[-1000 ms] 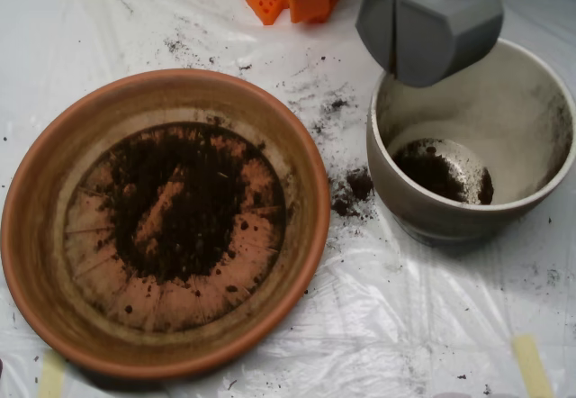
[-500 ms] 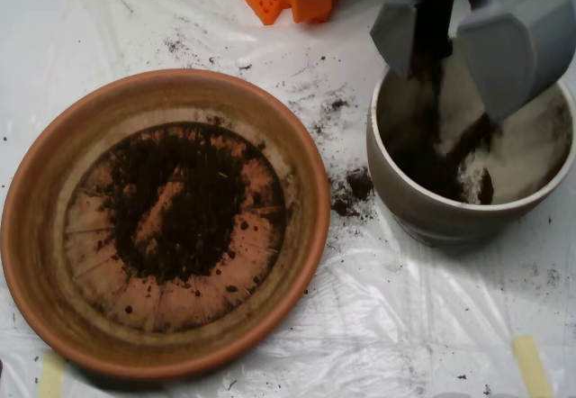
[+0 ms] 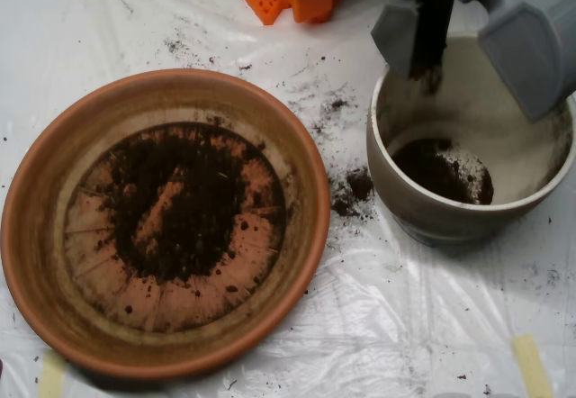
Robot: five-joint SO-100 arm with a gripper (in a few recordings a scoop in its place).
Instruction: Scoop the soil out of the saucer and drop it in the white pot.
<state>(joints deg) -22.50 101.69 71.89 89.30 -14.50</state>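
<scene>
Soil [image 3: 184,204] in one saucer [image 3: 54,155] and one white pot [image 3: 396,191], hand [image 3: 472,42] wide open, empty.

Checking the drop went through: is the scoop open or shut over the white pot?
Open. The scoop hangs over the white pot with its two grey halves spread wide apart.
</scene>
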